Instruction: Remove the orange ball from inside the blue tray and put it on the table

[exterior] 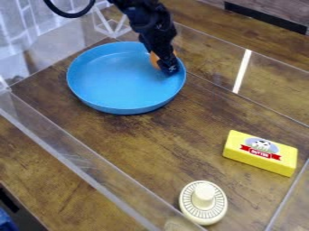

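In blue tray [103, 86]: orange ball [154, 58] betw. jaws

Bright, even indoor light, soft and diffuse from above. Strong white glare streak on the clear acrylic wall [245, 70] at right; fainter reflections along the near acrylic edge at lower left. The table [157, 144] shows mild sheen, wood grain readable. The blue tray [115, 81] is evenly lit and saturated, with a thin soft shadow under its near rim. The gripper [162, 63] is very dark, detail crushed, slightly smeared. The yellow box [259, 152] casts a short soft shadow. Low resolution, soft overall; top-left background washed out. No clear edge distortion.
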You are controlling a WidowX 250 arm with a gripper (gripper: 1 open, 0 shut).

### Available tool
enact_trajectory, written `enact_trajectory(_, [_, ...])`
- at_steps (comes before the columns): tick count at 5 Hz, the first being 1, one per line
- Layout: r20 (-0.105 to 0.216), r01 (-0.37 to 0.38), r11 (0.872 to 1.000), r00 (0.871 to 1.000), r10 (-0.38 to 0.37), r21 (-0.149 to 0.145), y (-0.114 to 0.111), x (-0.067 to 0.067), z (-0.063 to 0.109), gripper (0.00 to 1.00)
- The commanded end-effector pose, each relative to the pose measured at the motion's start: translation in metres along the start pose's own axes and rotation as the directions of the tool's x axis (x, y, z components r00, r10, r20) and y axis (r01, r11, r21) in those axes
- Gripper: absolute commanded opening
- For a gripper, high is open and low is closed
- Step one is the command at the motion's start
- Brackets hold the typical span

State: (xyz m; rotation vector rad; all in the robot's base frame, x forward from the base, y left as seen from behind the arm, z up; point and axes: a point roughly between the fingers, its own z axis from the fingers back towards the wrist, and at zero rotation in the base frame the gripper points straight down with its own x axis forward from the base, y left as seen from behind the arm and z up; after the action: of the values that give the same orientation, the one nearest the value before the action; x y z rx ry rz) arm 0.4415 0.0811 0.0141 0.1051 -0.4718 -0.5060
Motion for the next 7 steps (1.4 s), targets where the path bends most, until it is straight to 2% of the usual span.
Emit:
enact_trajectory(1, [-0.101, 0.035, 0.993, 0.994, -0.046, -0.111, -0.038, -0.031, -0.020, 1.00])
enact_trajectory(4, [-0.103, 0.027, 0.991, 0.994, -0.040, -0.130, -0.046, -0.027, -0.009, 1.00])
enact_trajectory(6, [-0.112, -0.008, 0.989, 0.994, -0.009, -0.149, -0.044, -0.012, 0.008, 1.00])
enact_trajectory(7, [-0.115, -0.015, 0.989, 0.993, -0.002, -0.147, -0.041, -0.003, 0.018, 1.00])
